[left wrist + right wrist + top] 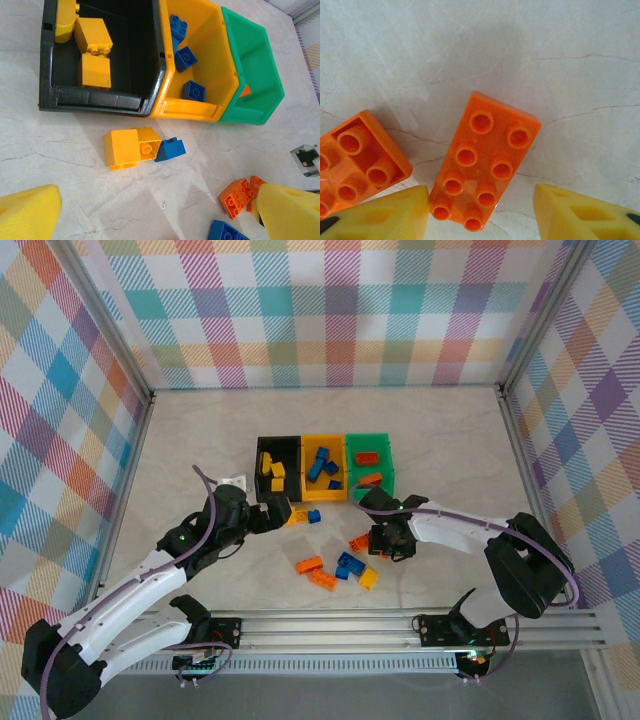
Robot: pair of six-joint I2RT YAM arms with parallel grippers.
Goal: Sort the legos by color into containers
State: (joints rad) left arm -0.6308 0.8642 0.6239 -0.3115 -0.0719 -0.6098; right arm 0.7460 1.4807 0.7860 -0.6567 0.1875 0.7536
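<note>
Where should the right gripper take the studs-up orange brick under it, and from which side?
Its two long side walls, from straight above. The orange brick lies flat, studs up, between the open jaws of the right gripper; rotate slightly to match its tilt.

Bright, even light; soft shadows, sharp focus.

No text, label, brand name or number is legible on the orange brick [482, 160], the black bin [95, 100] or the marbled tabletop [440, 430].
</note>
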